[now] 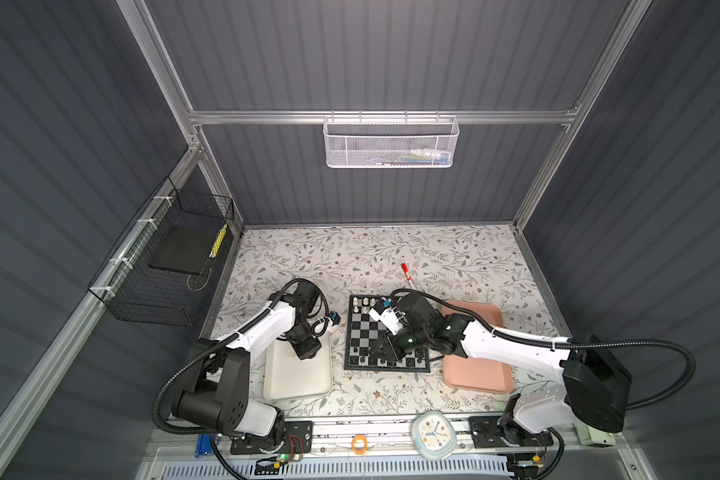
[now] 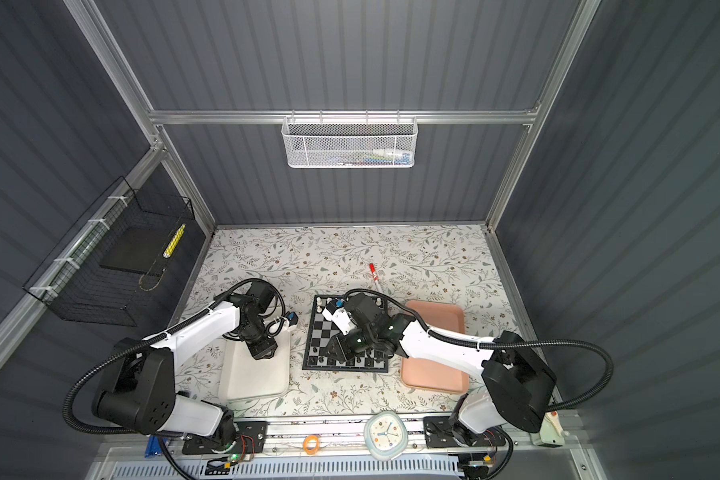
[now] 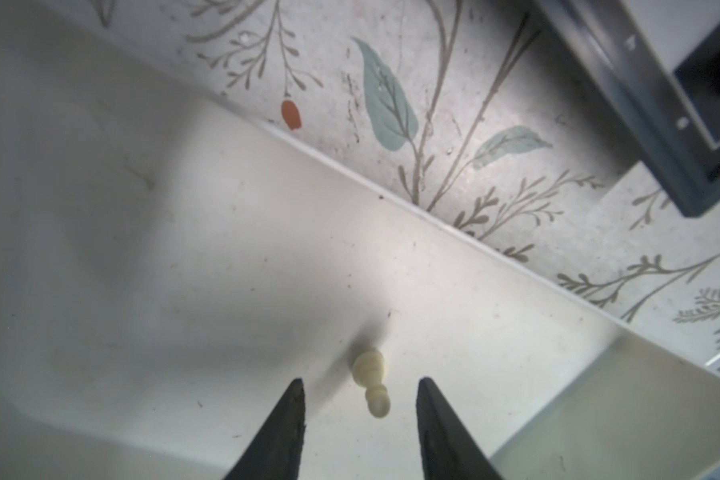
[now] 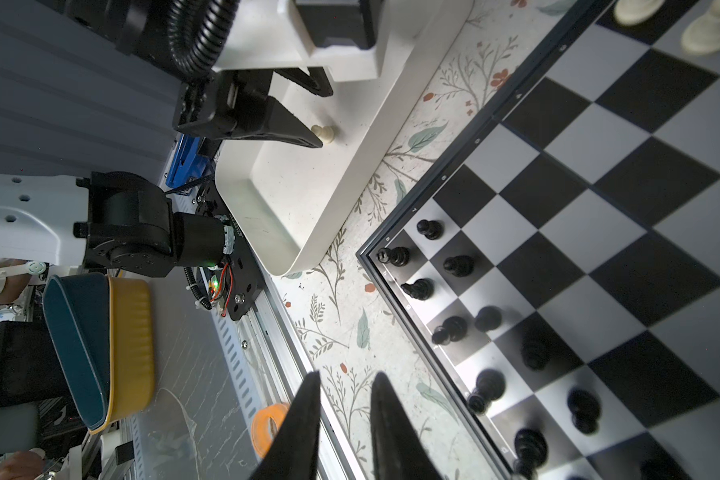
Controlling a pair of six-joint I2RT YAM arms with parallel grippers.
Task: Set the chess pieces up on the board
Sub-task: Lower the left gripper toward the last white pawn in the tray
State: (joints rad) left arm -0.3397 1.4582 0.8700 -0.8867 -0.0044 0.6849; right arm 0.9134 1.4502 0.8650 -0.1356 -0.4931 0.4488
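The board (image 1: 366,328) (image 2: 332,332) lies mid-table between two trays. Black chess pieces (image 1: 362,359) (image 4: 458,266) stand on its near rows and cream-white ones (image 1: 360,302) (image 4: 707,29) on its far rows. A single cream pawn (image 3: 371,380) (image 4: 324,132) rests on the white tray (image 1: 296,382) (image 3: 142,249). My left gripper (image 3: 360,380) (image 1: 308,353) is low over that tray, open, with the pawn between its fingertips and untouched. My right gripper (image 4: 348,376) (image 1: 385,348) hovers above the board's near part, jaws slightly apart with nothing between them.
A pink tray (image 1: 483,374) (image 2: 433,374) lies right of the board under the right arm. A red marker (image 1: 406,272) lies behind the board. A small clock (image 1: 433,434) and an orange tape ring (image 1: 359,444) sit on the front rail.
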